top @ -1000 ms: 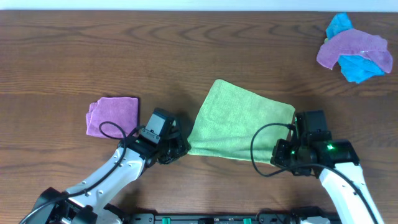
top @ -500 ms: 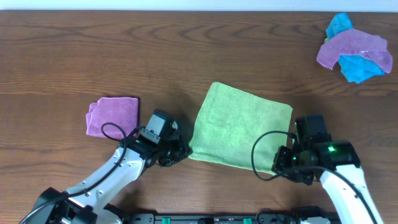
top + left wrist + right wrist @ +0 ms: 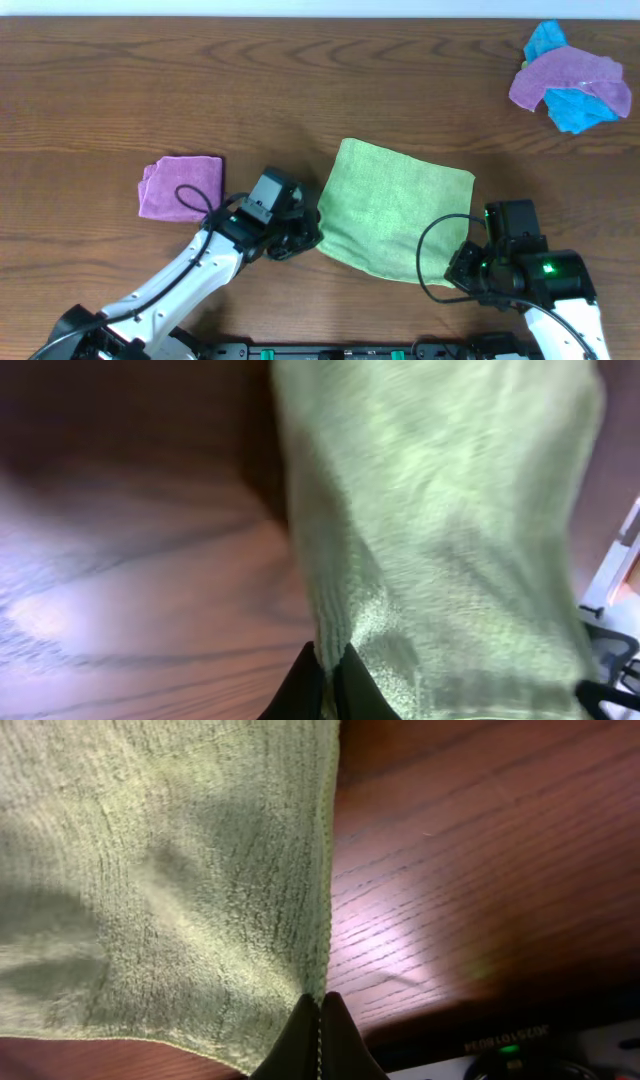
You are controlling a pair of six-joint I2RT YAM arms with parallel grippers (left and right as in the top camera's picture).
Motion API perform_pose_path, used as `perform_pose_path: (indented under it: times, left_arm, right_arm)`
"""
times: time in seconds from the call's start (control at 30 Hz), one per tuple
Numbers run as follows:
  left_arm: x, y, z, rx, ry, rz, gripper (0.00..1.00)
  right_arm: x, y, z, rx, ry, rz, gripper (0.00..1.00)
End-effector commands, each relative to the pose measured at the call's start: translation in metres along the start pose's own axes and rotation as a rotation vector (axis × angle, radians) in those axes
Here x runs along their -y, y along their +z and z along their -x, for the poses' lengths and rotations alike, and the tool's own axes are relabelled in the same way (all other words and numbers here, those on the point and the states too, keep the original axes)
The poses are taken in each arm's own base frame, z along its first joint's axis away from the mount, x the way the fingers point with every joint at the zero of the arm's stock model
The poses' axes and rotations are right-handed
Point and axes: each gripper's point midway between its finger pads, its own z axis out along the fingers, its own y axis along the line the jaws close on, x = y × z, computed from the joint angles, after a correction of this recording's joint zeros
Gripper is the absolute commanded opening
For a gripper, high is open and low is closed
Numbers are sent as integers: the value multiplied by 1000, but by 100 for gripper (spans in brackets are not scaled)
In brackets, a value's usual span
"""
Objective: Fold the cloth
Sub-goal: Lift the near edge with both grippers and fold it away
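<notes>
- overhead view: the green cloth [image 3: 395, 210] is spread out with its near edge held up off the table [image 3: 200, 90], near the front edge and between the two arms, turned slightly askew.
- the left hand [image 3: 310, 232] is gripping the cloth at its near left corner, and the right hand [image 3: 458, 268] is gripping it at its near right corner.
- left wrist view: the two dark fingers [image 3: 300, 695] are pressing together on the cloth's edge; the fabric is stretching away above them, with a dark shadow and bare wood showing on the left.
- right wrist view: the fingers [image 3: 345, 1055] are pinching the hem on the cloth's right edge; the fabric is spreading out to the left and bare wood is showing on the right.
- a folded purple cloth [image 3: 180, 185] is sitting on the table beside the left arm, apart from the green one.
- a heap of purple and blue cloths [image 3: 570, 80] is lying at the far right corner, well apart from everything else.
</notes>
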Motion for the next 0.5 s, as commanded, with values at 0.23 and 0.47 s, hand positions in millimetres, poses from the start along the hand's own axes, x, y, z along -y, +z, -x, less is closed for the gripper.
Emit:
perform_pose_path:
  times: [0.23,0.47]
  left_arm:
    - [7,-10,33,172,45,48,6]
    - [13,1,62,235,56,96,6]
  right_arm:
    - [5,-2,24,120,52,-35,1]
    - [0,-1,47,204,51,-40,1]
